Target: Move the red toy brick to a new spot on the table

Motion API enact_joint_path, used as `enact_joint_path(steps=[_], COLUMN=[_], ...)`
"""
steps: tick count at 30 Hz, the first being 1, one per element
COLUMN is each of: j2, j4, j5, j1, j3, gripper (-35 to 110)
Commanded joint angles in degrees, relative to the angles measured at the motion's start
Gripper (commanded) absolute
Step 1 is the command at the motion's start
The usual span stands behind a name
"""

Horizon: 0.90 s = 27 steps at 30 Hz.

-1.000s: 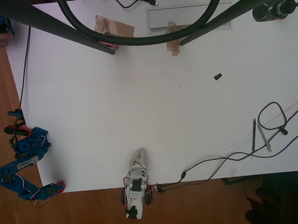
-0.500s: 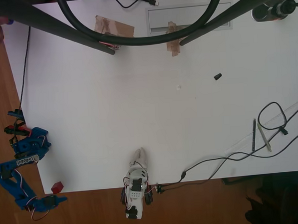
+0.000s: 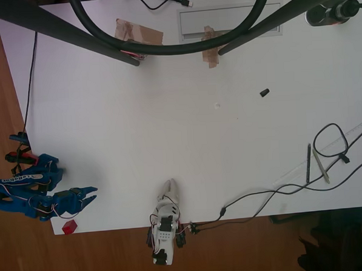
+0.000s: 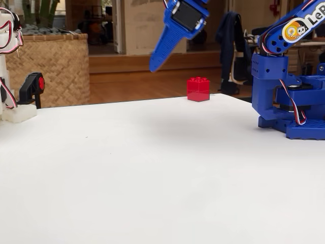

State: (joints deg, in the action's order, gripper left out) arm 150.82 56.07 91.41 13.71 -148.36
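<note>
Sitting at the very corner of the white worktop (image 3: pixel 167 112), the red toy brick (image 3: pixel 68 227) rests free. Blue gripper (image 3: pixel 89 196) hovers just beside it, fingers slightly spread, empty — placement looks done.

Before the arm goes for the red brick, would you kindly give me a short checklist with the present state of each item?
1. The red toy brick rests on the table, at its corner: ok.
2. Brick is upright, studs on top in the fixed view: ok.
3. The gripper holds nothing: ok.
4. Jaws open enough for the brick: not ok, the gap is too narrow.
5. Gripper lined up over the brick: not ok, it sits to one side in the overhead view.
6. Nothing lies between gripper and brick: ok.
</note>
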Motion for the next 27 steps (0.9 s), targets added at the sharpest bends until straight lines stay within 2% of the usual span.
enact_joint_path(steps=[1,5,11,16,21,27], j2=[10.11,21.01,35.95,40.52,40.61,40.61], j4=[2.55,2.46,10.2,13.36,13.45,13.45], j5=[-0.09,-0.62,3.43,-10.46,-12.92,-15.38], j1=[-9.58,-16.44,-16.79,-18.63,-18.63,-18.63], j3=[-7.91,-21.45,-36.21,-36.21,-36.21,-36.21], gripper=[1,0,0,0,6,6])
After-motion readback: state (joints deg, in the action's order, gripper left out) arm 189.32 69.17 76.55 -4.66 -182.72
